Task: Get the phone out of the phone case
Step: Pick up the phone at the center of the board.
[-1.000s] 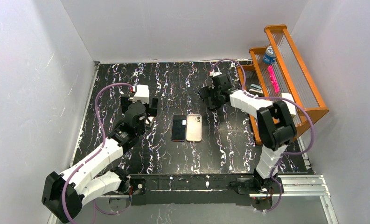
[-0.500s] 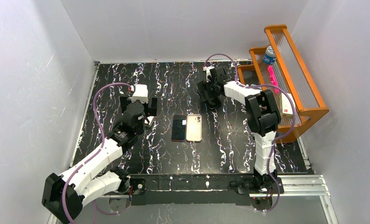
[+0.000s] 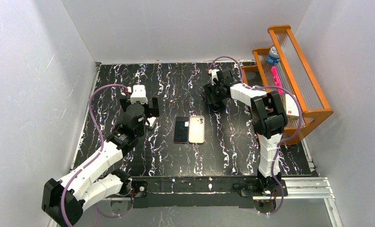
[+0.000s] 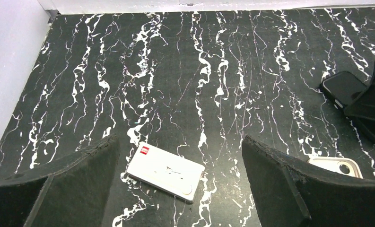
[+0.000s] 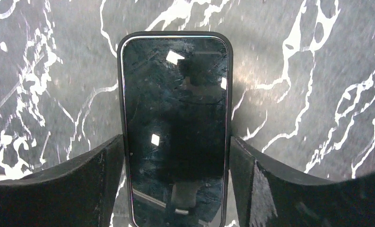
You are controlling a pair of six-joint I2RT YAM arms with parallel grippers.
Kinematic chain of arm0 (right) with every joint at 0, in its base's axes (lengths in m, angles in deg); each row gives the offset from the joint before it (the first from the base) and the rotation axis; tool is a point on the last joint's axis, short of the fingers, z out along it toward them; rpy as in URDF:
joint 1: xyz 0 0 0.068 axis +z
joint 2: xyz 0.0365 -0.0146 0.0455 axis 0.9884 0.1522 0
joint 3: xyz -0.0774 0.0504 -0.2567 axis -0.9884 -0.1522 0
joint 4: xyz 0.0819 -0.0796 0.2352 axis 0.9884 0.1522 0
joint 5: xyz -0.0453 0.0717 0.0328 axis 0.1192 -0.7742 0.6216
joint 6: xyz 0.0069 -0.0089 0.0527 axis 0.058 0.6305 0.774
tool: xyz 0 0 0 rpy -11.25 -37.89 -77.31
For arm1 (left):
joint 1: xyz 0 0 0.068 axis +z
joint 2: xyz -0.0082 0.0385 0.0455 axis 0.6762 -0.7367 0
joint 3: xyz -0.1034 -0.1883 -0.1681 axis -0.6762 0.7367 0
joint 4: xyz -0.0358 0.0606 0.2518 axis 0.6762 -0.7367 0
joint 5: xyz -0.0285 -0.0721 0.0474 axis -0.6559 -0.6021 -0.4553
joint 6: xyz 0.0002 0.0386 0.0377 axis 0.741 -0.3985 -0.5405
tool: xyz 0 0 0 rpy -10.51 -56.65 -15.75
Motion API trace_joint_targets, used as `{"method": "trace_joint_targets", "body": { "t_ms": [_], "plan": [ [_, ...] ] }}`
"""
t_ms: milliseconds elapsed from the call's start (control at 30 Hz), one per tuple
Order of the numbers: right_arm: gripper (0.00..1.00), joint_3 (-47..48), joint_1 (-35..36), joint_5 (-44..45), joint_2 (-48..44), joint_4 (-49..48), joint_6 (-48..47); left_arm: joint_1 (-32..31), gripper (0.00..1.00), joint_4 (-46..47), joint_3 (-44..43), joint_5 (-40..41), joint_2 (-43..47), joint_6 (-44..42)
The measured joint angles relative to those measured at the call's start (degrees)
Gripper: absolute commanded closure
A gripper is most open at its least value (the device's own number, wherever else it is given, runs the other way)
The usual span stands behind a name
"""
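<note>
Right gripper (image 5: 177,138) has narrowed its jaws around the cased phone (image 5: 176,85) near the far edge of the worktop (image 3: 166,80), seemingly starting extraction; grip cannot be told. Left gripper (image 4: 179,138) hangs open.

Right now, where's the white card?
The left wrist view shows the card flat on the table, between the open fingers of the left tool, closer to the finger at the picture's left.
</note>
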Motion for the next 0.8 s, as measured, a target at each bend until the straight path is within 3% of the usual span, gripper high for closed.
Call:
{"method": "trace_joint_targets", "body": {
  "t_ms": [567,800],
  "plan": [
    [0.96,-22.93,0.87,-0.26,-19.85,7.56,7.78,0.0,0.02,-7.67,-4.57,-6.75,-0.11,9.11],
    [0.99,-33.92,0.87,-4.0,-32.04,6.84,16.04,0.0,0.02,-13.27,-6.29,-17.97,-0.96,20.44]
  ]
}}
